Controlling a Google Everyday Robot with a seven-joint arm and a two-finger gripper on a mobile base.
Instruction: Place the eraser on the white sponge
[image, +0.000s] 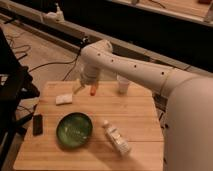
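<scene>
The eraser is a small black block lying flat at the left edge of the wooden table. The white sponge is a flat off-white pad at the back left of the table, apart from the eraser. My gripper hangs from the white arm above the back of the table, just right of the sponge and left of the orange-red marker. It is well away from the eraser, and I see nothing held in it.
A green bowl sits front left, between the eraser and a clear bottle lying on its side. A clear plastic cup stands at the back. Cables and a dark stand lie left of the table.
</scene>
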